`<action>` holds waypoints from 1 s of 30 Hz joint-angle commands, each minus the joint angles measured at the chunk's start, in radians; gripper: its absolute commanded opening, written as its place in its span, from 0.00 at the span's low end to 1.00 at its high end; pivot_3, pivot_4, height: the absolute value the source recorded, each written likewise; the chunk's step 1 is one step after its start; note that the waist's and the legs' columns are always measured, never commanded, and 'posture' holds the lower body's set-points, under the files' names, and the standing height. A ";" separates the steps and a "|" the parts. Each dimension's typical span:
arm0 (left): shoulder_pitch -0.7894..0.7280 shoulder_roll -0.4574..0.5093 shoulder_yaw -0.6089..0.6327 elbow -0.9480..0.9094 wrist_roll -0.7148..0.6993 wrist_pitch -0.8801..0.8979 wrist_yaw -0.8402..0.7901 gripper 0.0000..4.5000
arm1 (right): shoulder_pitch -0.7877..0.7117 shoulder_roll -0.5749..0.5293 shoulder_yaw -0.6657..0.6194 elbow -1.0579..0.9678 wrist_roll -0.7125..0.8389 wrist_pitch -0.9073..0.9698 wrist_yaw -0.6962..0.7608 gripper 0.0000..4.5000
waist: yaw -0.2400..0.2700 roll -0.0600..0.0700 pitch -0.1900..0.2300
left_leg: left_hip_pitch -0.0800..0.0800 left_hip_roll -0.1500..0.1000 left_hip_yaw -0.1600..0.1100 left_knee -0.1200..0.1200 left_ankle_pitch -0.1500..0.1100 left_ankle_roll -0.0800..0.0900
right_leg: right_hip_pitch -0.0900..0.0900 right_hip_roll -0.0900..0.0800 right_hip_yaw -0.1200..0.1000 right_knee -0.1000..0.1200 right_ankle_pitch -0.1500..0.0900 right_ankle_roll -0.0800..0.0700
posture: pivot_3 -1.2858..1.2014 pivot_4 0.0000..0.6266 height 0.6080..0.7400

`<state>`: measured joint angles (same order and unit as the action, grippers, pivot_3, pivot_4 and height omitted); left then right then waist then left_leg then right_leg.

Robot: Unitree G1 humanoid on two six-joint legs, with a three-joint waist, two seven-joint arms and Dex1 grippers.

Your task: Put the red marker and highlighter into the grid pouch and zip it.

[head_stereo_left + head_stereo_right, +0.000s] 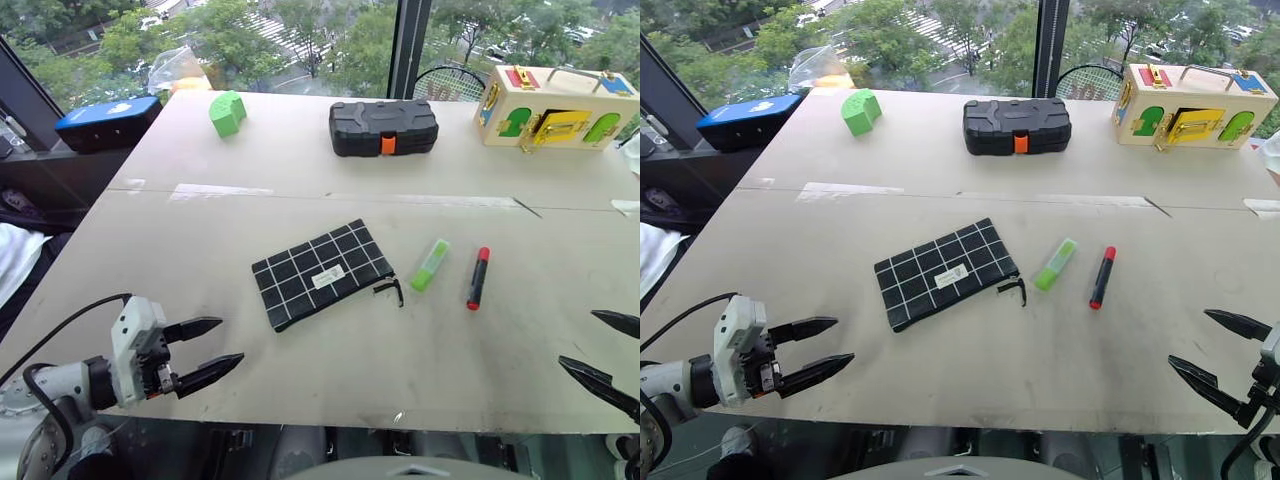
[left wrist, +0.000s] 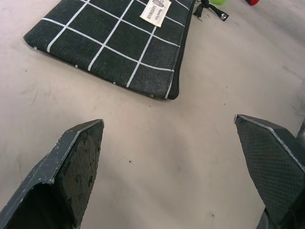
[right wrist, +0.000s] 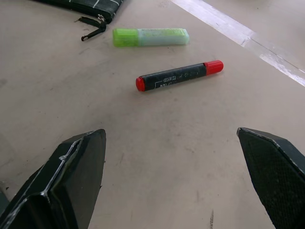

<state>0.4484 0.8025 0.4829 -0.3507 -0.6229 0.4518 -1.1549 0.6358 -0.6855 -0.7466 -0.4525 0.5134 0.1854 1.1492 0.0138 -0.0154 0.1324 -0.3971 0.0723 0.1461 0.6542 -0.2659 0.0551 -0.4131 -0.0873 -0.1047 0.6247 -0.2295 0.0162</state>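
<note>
lying flat near the middle of the surface (image 1: 200,300), the grid pouch (image 1: 320,272) sits with its long axis slanting from near-left to far-right, its zipper pull (image 1: 390,290) trailing off the right end. just beside that pull, to the right, lies the highlighter (image 1: 430,264), and just right of it, apart from it, the red marker (image 1: 478,277); both pens lie roughly parallel, long axes running near to far with a slight lean to the right at the far end, the marker's red cap at its far end.

the left end effector (image 1: 207,351) hovers at the near-left edge of the surface, fingers spread wide and empty, with the pouch ahead of it and to its right. the right end effector (image 1: 1212,345) hovers at the near-right edge, likewise wide and holding nothing, with the marker and highlighter ahead and to its left.

nothing is in the pouch yet. judging by this layout, the right arm is the nearer one to both pens, the marker being the closer of the two, and the left arm is better placed for the pouch.
</note>
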 commanded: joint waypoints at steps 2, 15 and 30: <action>-0.017 -0.056 0.049 -0.062 -0.005 -0.063 0.072 0.99 | -0.014 0.018 -0.013 -0.022 0.037 -0.039 -0.010 1.00 | 0.000 0.000 0.000 | 0.000 0.000 0.000 0.000 0.000 0.000 | 0.000 0.000 0.000 0.000 0.000 0.000 | 0.52 0.24 1.00; -0.087 -0.084 -0.136 0.129 0.510 -0.855 0.122 0.99 | -0.041 -0.067 0.060 -0.274 0.234 0.143 -0.032 1.00 | 0.009 0.000 -0.002 | -0.001 -0.001 -0.001 -0.001 0.000 0.000 | 0.001 0.000 -0.002 -0.001 0.002 -0.005 | 0.52 0.24 1.00; -0.171 -0.154 -0.307 0.079 1.059 -0.957 0.488 0.99 | 0.114 -0.045 0.072 -0.381 0.198 0.075 0.038 1.00 | 0.006 0.000 -0.008 | -0.001 -0.001 -0.002 -0.001 0.000 0.001 | 0.001 -0.001 -0.003 -0.001 -0.001 -0.001 | 0.52 0.24 1.00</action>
<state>0.2769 0.6427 0.2041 -0.2291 0.3781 -0.5466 -0.6791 0.7562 -0.7305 -0.6738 -0.7926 0.6972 0.2714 1.1975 0.0202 -0.0158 0.1243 -0.3978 0.0715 0.1436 0.6535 -0.2661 0.0558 -0.4118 -0.0877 -0.1077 0.6239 -0.2302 0.0151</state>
